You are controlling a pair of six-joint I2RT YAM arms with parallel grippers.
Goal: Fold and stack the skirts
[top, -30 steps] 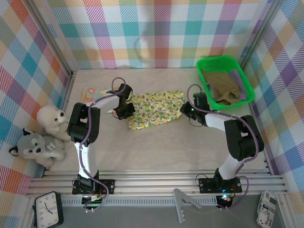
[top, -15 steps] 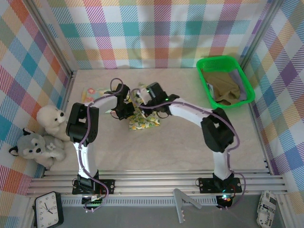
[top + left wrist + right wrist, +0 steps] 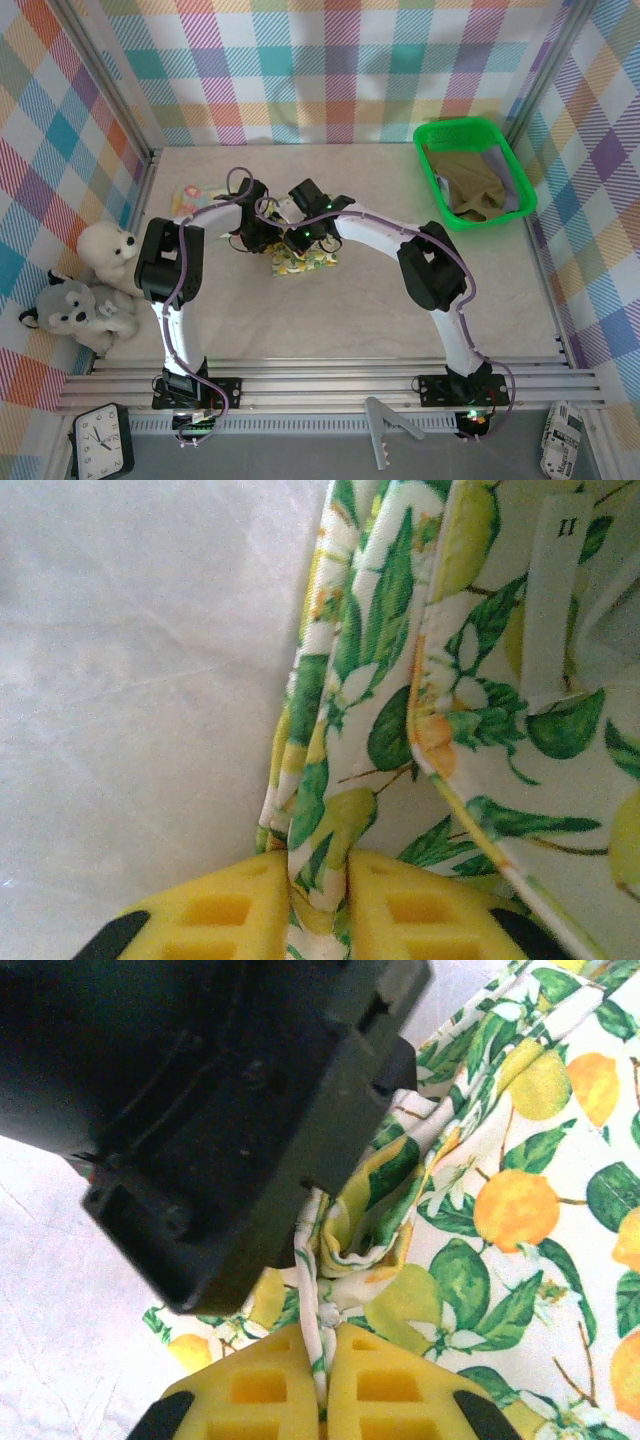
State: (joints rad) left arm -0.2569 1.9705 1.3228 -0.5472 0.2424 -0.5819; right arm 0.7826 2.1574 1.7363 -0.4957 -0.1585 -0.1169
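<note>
The lemon-print skirt point(image 3: 305, 263) is being folded: it is lying doubled into a small packet just toward 9 o'clock of the middle of the desk point(image 3: 350, 320), with both arms meeting over its 9 o'clock edge. The left end effector point(image 3: 320, 868) is pinching a bunched fold of the print between its yellow pads; the right end effector point(image 3: 322, 1345) is pressing its pads together on a thin white hem. The next move is probably calling for laying that edge flat, letting go without dragging it, then stacking the packet. The pale floral skirt point(image 3: 195, 195) is lying at 10 o'clock, partly under the left arm; the olive skirt point(image 3: 470, 185) and lavender skirt point(image 3: 512, 192) are sitting in the green tray point(image 3: 428, 172) at 2 o'clock. The arms are covering the fold line from above, and the left arm's black housing point(image 3: 200, 1110) is blocking much of the right wrist view, so how well the layers are matching is hard to tell
</note>
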